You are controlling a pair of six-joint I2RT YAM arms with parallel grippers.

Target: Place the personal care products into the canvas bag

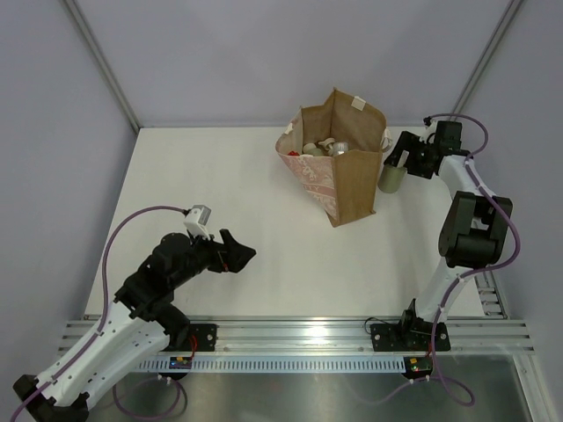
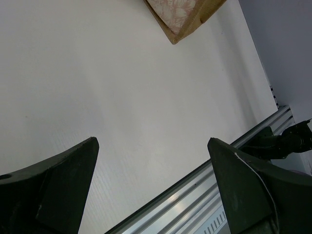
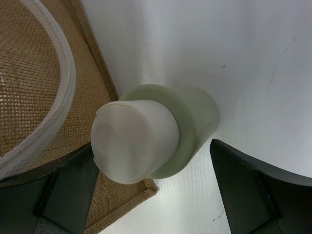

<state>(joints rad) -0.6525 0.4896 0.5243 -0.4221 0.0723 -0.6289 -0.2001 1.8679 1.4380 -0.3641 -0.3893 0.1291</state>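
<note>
Nothing here can be read. The canvas bag [image 1: 354, 183] carries only a pinkish pattern on its broad side, and the pale green bottle [image 3: 195, 122] beside it shows no legible print.

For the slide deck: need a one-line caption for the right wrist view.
Open right gripper flanking a pale green, white-capped bottle that stands beside the canvas bag.

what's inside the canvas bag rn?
Through the open top of the canvas bag: a cluster of pale bottles and caps. Exact count unclear; anything lower is hidden by the bag walls. One white-capped bottle stands outside, beside it.
</note>
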